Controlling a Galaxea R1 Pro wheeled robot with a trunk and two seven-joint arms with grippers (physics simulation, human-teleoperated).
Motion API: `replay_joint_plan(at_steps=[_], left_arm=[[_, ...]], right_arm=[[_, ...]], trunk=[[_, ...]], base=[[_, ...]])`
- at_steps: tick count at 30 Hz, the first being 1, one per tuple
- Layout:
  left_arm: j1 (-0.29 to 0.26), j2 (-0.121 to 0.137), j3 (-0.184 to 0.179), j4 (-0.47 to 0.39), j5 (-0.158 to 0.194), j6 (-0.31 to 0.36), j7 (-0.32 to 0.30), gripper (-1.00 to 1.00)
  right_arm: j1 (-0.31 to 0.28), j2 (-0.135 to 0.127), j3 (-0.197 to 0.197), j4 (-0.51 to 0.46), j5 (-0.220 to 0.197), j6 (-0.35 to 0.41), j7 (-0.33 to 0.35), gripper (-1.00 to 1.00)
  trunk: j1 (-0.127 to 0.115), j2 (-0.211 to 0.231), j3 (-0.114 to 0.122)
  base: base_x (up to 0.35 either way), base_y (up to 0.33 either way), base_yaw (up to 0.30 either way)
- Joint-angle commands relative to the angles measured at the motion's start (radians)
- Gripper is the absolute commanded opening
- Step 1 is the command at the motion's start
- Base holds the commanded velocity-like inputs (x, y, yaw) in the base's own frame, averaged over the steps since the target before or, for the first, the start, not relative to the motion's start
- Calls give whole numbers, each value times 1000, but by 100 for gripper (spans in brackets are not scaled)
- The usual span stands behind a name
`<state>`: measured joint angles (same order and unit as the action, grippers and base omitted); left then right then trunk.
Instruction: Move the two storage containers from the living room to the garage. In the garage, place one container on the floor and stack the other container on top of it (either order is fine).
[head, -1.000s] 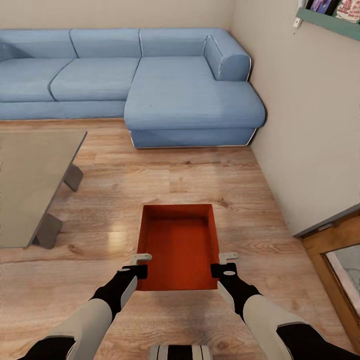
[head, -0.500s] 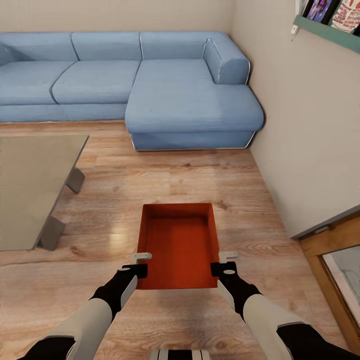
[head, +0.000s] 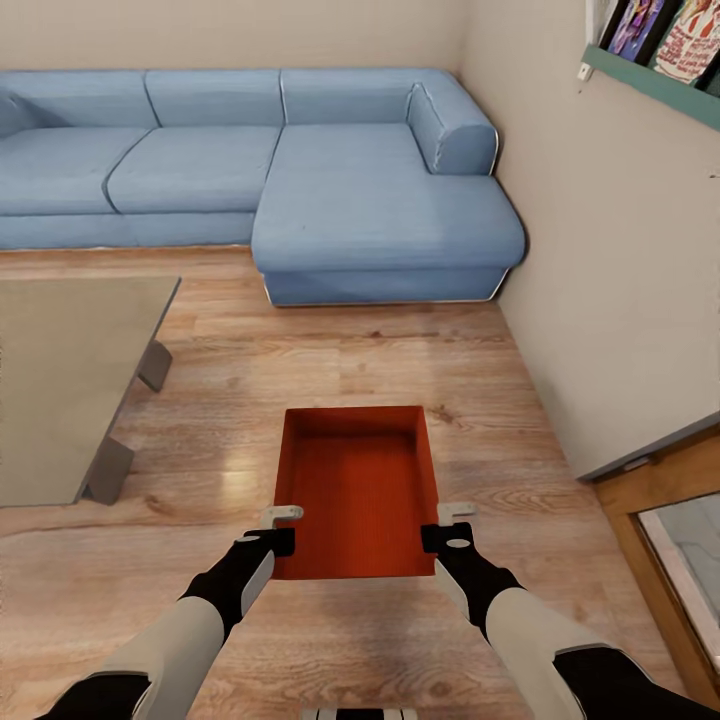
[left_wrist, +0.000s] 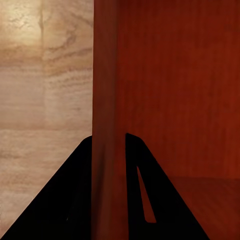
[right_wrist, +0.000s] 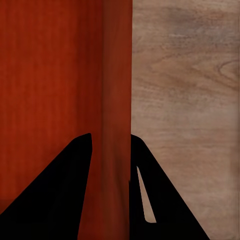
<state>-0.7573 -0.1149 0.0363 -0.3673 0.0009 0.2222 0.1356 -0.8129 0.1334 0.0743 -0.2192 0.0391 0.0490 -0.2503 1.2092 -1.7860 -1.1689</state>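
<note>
Left gripper (head: 282, 528): nearest the camera, at the container's left wall near its near corner; in the left wrist view its two dark fingers (left_wrist: 75, 200) stand one on each side of the wall, pinching it.
Right gripper (head: 458, 527): level with the left one, at the container's right wall; in the right wrist view the fingers (right_wrist: 65, 195) straddle the wall and clamp it.
Storage container (head: 357, 492): red-orange, open-topped, nothing in it; held between the two grippers straight ahead of the robot, above the wood floor, long axis pointing away from the camera.
Wood-plank floor (head: 330, 350): light, glossy, beneath and around the container.
Low table (head: 60, 380): left of the container, well apart from it, pale top on grey legs.
Door frame (head: 660, 500): orange wood, at the right edge of the head view.
Blue sofa (head: 300, 180): L-shaped, farthest back, along the rear wall, its chaise reaching toward the right wall.
Wall shelf (head: 650, 75): teal, high on the right wall, with books standing on it.
</note>
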Motion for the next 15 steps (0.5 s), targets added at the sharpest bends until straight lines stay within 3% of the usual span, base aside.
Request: replay_joint_plan(at_steps=[1,15], left_arm=[[0,0,-6,-5,4,5,4,-100],[0,1,-4,-6,5,3,2,-100]], right_arm=[[0,-6,18,4,-15,4,-3,-100],[0,-6,18,4,-13,6,-3,-100]], trunk=[[-4,7,3],[-58,105,47]], base=[[0,0,0],[0,0,0]])
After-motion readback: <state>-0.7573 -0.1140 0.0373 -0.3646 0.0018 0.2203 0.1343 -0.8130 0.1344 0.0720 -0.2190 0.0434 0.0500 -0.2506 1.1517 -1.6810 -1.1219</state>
